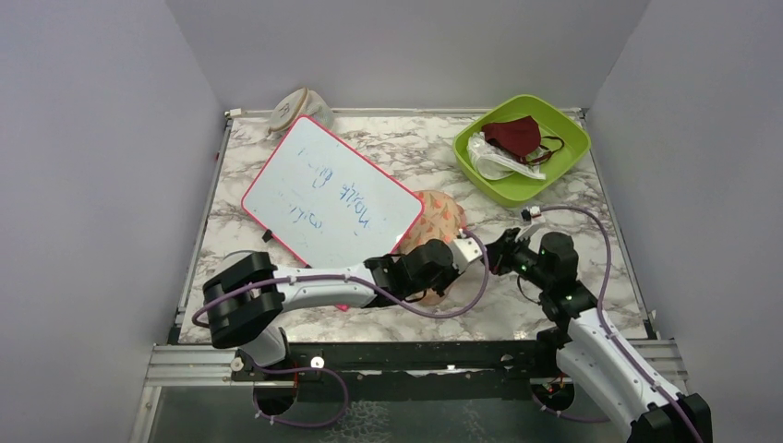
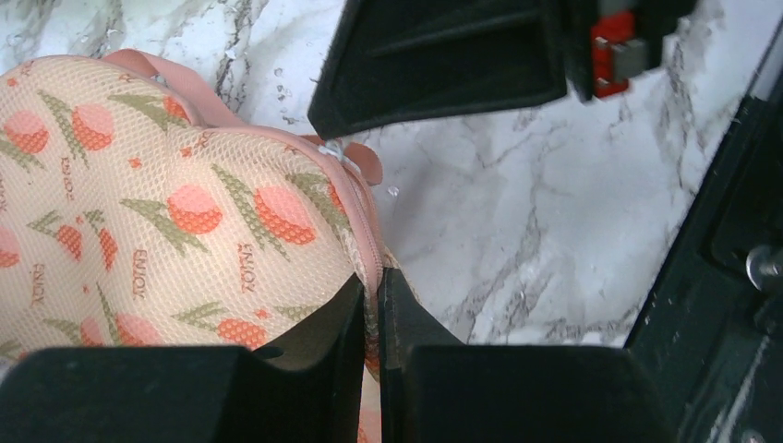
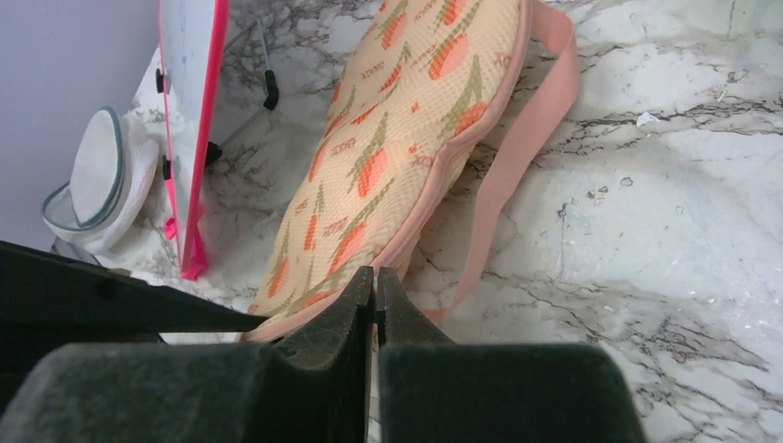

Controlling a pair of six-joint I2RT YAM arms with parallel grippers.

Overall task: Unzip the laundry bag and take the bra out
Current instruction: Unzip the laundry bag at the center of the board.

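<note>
Peach peanut-shaped mesh laundry bag, frame centre on marble bench. Left fingers clamped on pink edging; right fingers together at seam, hold hidden. We fear slippage — bag dragged, unopened.

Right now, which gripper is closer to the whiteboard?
Left. The left gripper grips the laundry bag near the whiteboard's corner; the right gripper sits farther right, past the bag.

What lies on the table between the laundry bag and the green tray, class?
Nothing. In the top view, only bare marble table separates the laundry bag from the green tray.
</note>
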